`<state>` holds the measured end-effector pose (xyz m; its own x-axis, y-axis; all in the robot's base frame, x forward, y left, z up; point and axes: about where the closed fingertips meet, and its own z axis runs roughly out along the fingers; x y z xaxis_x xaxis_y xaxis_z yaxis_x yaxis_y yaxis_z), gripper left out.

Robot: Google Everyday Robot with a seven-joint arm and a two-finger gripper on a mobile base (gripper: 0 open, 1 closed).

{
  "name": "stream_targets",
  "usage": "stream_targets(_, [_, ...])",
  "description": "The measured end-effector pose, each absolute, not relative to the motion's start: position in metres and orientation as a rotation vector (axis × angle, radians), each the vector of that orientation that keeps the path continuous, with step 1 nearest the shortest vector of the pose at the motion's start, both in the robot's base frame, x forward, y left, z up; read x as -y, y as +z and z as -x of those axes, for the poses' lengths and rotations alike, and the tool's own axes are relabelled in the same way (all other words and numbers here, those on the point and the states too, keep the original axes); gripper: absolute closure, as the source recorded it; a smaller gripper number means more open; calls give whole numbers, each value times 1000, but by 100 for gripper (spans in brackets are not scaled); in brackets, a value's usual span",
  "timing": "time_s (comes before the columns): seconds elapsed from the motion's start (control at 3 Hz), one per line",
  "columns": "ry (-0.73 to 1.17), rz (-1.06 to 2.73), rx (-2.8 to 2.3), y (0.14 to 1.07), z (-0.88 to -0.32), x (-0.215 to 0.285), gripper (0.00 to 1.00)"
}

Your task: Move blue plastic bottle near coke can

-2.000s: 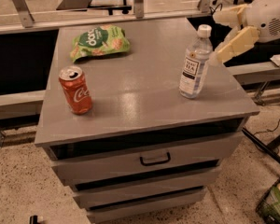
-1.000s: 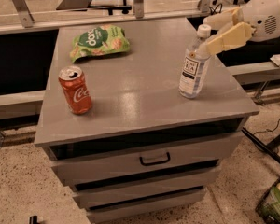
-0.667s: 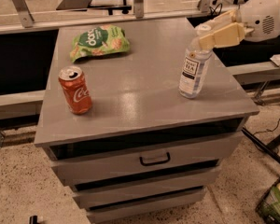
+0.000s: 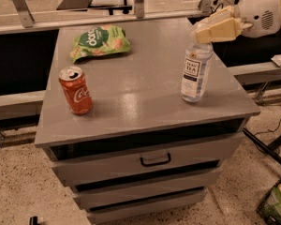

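Note:
The blue plastic bottle (image 4: 195, 74), clear with a white label, stands upright near the right edge of the grey cabinet top (image 4: 140, 93). My gripper (image 4: 202, 29), cream coloured on a white arm, comes in from the right at the bottle's top and hides its cap. The coke can (image 4: 76, 90), red with white script, stands upright near the left front of the top, well apart from the bottle.
A green snack bag (image 4: 99, 41) lies at the back left of the top. The cabinet has drawers with a dark handle (image 4: 155, 161). A metal rail (image 4: 131, 18) runs behind. A basket (image 4: 276, 203) sits on the floor at the right.
My gripper has moved left and slightly up, from beside the bottle's shoulder to its cap. The bottle, the can and the bag have not moved.

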<state>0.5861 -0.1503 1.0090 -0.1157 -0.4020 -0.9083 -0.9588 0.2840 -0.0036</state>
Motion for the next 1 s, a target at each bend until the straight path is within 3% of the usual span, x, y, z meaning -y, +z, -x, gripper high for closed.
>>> stream_targets(0.33, [820, 1289, -1634, 1034, -586, 129, 100])
stream_targets(1.0, [898, 1419, -1490, 1063, -591, 40, 100])
